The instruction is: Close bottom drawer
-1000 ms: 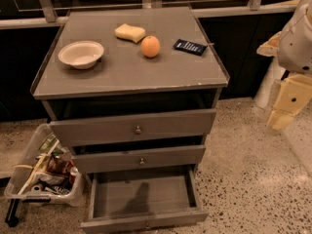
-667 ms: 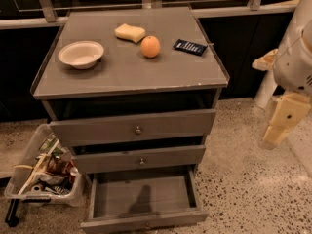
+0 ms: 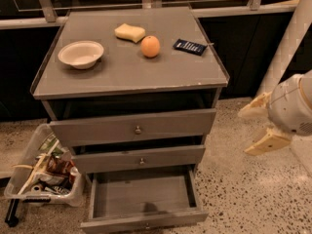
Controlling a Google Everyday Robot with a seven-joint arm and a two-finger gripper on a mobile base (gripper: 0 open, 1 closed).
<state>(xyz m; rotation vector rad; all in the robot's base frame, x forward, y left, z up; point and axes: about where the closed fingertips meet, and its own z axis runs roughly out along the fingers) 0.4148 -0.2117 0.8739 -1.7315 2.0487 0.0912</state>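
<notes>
The bottom drawer [image 3: 141, 199] of the grey cabinet is pulled far out, showing a plain grey empty inside; its slim front panel [image 3: 146, 222] sits at the lower edge of the view. The two larger drawers above, each with a small round knob, stick out slightly. My gripper [image 3: 258, 128] hangs in the air to the right of the cabinet, about level with the upper drawers and well apart from them. Its two cream fingers [image 3: 267, 143] are spread apart with nothing between them.
On the cabinet top [image 3: 131, 74] stand a white bowl [image 3: 81, 53], a yellow sponge [image 3: 129, 32], an orange [image 3: 150, 46] and a dark packet [image 3: 189, 46]. A clear bin of clutter [image 3: 44, 172] sits on the speckled floor at the left. A white post [image 3: 292, 38] rises at the right.
My gripper has moved down and a little left, closer to the cabinet's right side. The drawers have not moved.
</notes>
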